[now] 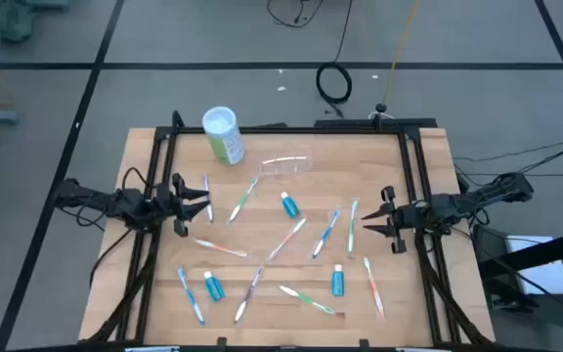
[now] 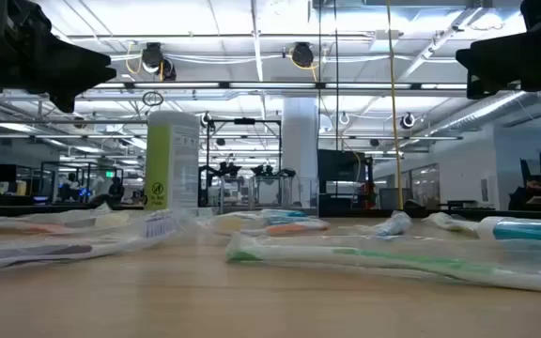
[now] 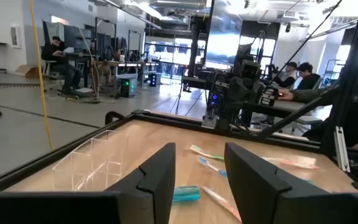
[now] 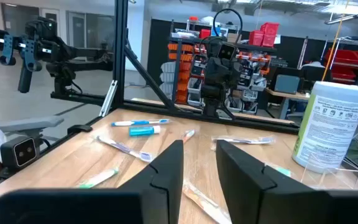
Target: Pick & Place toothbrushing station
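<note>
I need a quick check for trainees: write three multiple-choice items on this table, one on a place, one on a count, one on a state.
1. Where does the clear toothbrushing station stand?
A. At the table's far edge, right of the green canister
B. At the near edge, between the arms
C. Under the right gripper

2. How many small blue toothpaste tubes lie on the table?
A. One
B. Three
C. Six

3. What is the left gripper doing?
A. Clamping the station
B. Lifting a toothbrush
C. Open and empty at the table's left side

Answers: 1 A, the high view shows it beside the canister. 2 B, three tubes show in the high view. 3 C, its fingers stand apart with nothing between.
</note>
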